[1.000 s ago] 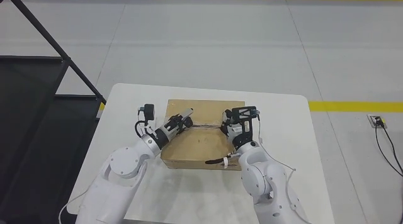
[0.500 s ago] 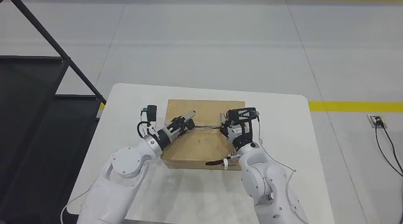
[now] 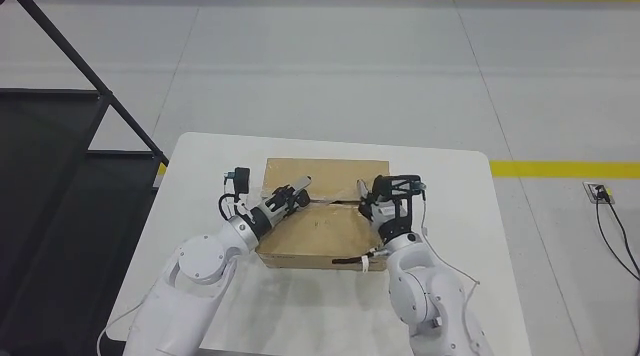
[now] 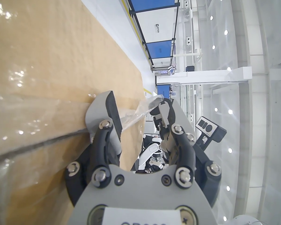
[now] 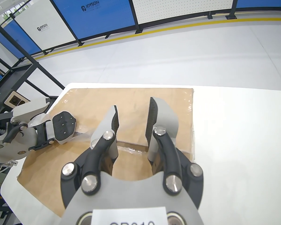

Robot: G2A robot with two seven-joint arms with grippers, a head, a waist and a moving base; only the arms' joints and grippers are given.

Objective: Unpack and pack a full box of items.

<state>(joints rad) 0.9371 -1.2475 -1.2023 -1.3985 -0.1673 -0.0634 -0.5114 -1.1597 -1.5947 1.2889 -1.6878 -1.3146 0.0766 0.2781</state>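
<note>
One closed cardboard box point(image 3: 318, 228) on the white bench point(image 3: 455, 286); two pincers above its taped seam, left pincer point(image 4: 137, 101) released around one lifted clear tape strip point(image 4: 131, 119); right pincer point(image 5: 133, 105) released.

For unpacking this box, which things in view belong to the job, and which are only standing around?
Belong to the job: closed cardboard box; loose clear tape strip; left tool and right tool, both open.

Only around: white table, black rack, yellow floor line, floor socket.

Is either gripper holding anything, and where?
Nothing is clamped: right gripper open over the cardboard box; left gripper open, a loose clear tape end lying between its fingers.
</note>
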